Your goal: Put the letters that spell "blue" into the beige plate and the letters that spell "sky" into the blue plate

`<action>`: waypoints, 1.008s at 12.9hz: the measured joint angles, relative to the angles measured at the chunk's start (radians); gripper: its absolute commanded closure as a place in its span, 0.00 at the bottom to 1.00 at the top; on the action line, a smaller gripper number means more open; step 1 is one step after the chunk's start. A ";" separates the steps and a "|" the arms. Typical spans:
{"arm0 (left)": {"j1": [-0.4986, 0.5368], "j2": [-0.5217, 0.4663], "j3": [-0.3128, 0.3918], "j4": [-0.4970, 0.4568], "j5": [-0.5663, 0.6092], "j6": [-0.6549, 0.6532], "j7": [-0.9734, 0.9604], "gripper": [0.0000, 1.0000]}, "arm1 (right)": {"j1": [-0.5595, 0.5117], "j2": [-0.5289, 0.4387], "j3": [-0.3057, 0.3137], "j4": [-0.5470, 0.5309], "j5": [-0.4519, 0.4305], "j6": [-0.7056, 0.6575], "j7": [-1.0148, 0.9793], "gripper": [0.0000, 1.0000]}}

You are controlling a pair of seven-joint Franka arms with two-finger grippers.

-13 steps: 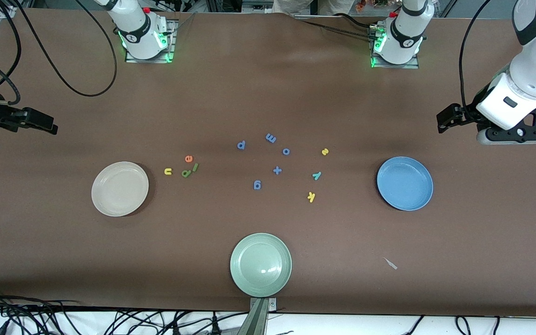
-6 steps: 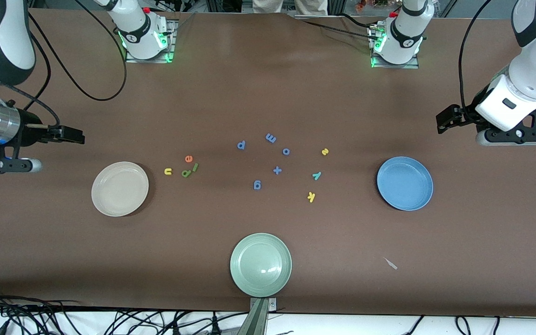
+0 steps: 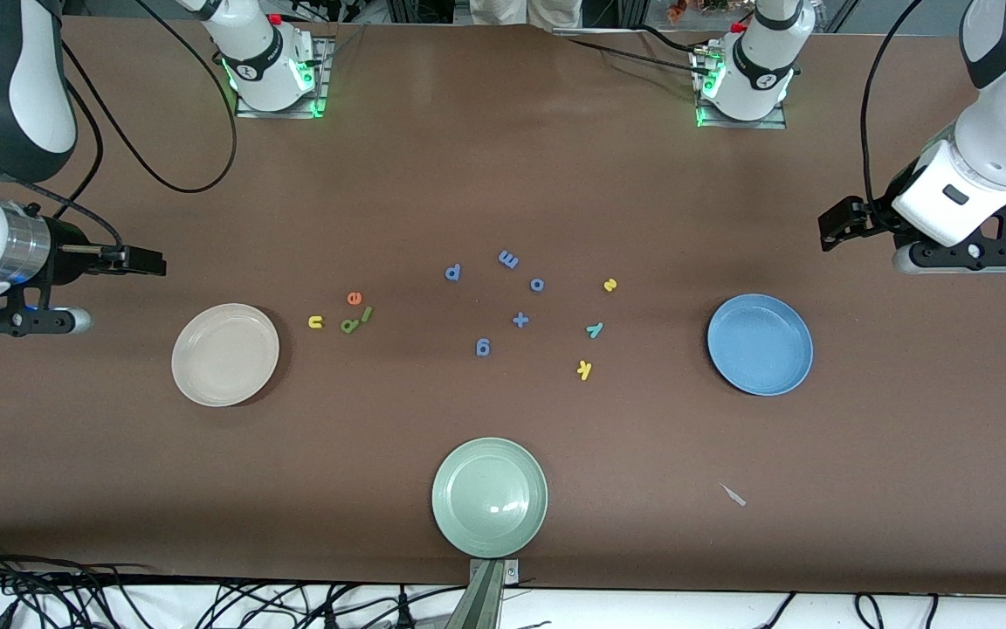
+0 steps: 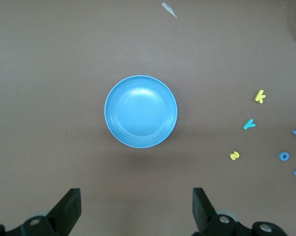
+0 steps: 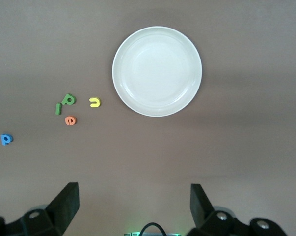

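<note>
Letters (image 3: 354, 314) and beige plate (image 3: 225, 355) lie near right pincer (image 3: 150, 260), wide open, empty.

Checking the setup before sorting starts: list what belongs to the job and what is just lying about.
For the job:
- yellow u, orange e, olive b, green l
- beige plate
- yellow s, teal y, yellow k
- blue plate

Lying about:
- blue letters
- blue plus sign
- green plate

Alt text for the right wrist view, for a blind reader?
An empty beige plate lies on the brown table, with the right gripper open above it. Beside the plate lie yellow u, green b, green l, orange e.
</note>
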 measured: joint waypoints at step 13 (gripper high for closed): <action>-0.019 0.136 -0.125 -0.004 -0.002 0.002 -0.001 0.00 | 0.138 0.121 0.008 -0.231 0.088 0.488 0.050 0.01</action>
